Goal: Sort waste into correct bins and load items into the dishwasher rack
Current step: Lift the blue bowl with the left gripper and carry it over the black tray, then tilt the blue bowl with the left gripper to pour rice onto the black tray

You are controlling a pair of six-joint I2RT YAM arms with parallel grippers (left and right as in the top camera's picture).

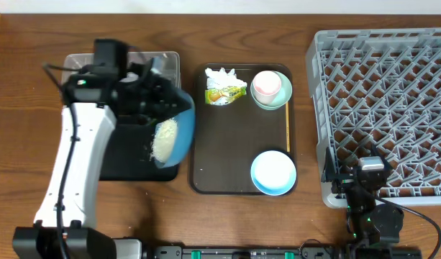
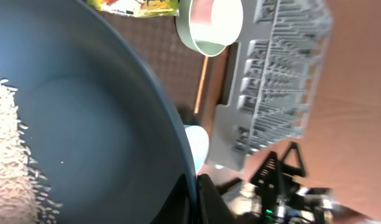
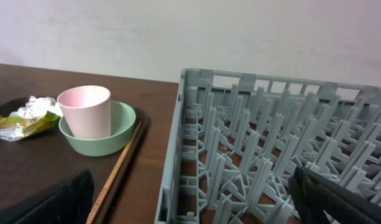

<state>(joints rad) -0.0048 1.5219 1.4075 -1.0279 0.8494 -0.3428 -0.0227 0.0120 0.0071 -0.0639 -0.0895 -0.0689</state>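
Right now the left fingers [image 2: 210, 200] are clamped on the rim of the dark blue bowl [image 1: 178, 122]. They hold it tipped steeply on edge over the black tray [image 1: 126, 169], at about 9 o'clock on the counter [image 1: 26, 108]. The tilt looks meant to make the rice [image 1: 165, 139] slide out: the grains are heaped against the low side of the bowl, and a few white specks seem to lie on the tray below. The clear tub [image 1: 170, 61] sits just past the black tray, toward 12 o'clock, partly hidden by the arm.

On the brown tray [image 1: 227, 144] in the middle the rest waits. The tissue [image 1: 220, 74] and wrapper [image 1: 226, 93] lie together at its 11 o'clock corner. The pink cup [image 1: 267, 84] stands upright inside the green bowl [image 1: 272, 103] at 1 o'clock, and the light blue bowl [image 1: 273, 173] sits at 5 o'clock. A chopstick [image 1: 288, 126] lies along the tray's 3 o'clock edge.

Over at 3 o'clock the rack [image 1: 385, 108] holds nothing I can see. The right fingers [image 3: 53, 202] are spread wide and grip nothing. They are parked at the rack's 6 o'clock edge, out of the other arm's way by my guess, until the dishes are ready to load.
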